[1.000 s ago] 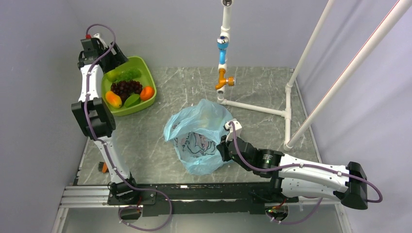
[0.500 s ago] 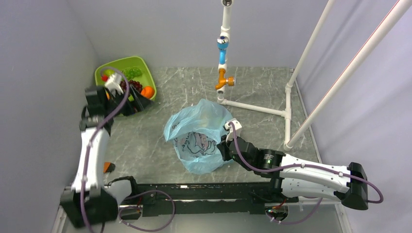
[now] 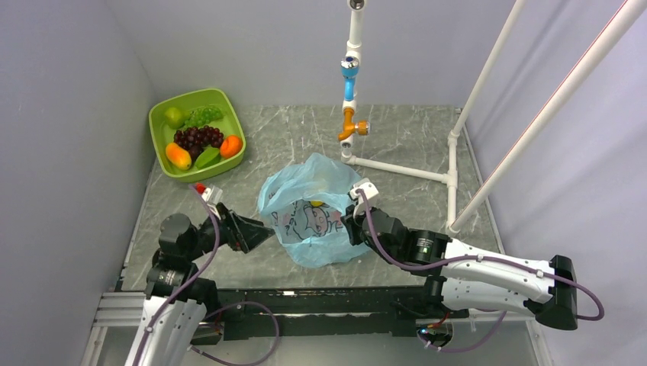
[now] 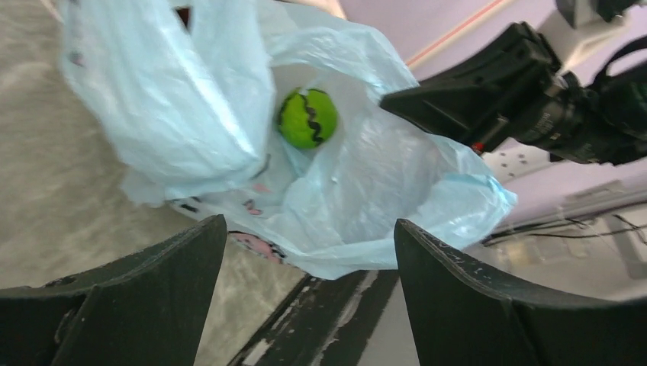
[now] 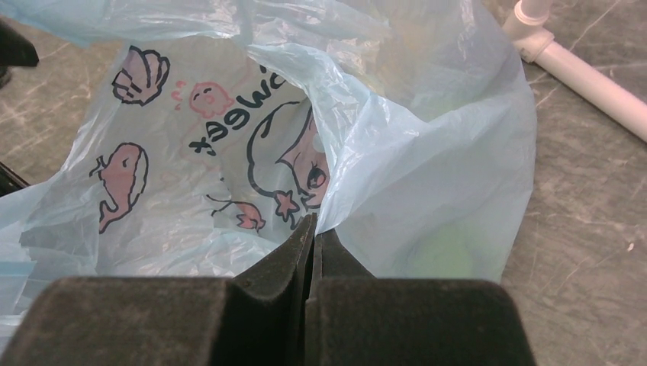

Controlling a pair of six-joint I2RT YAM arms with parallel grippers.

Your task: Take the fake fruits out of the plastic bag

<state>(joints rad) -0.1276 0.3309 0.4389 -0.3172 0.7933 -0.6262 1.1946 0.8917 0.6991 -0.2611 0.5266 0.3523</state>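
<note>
Because your right gripper has its two fingers pressed tight together on a fold of the plastic bag, the thin blue bag is held up and its mouth gapes toward the left arm. That looks like the reason for the hold: one arm props the bag so the other can reach in. Your left gripper is spread wide and has nothing in it. It points straight at the opening, close to the bag's near edge. A round green fruit with a dark wavy line on it sits deep in the bag, against the back wall of plastic. I think that is the one to go for next. The bag lies in the middle of the table, well apart from the lime-green tub in the far left corner, where other fruits already lie.

Some things you cannot see well. From above, the bag's own folds cover most of what is inside, and only a small yellow speck shows. Through the plastic in the right wrist view there are pale green blobs, too cloudy to name. So you cannot tell how many fruits are left. Part of the bag hangs over its mouth in the left wrist view and may hide more. From above, the right fingertips are lost against the bag, so only the wrist view shows the pinch
</note>
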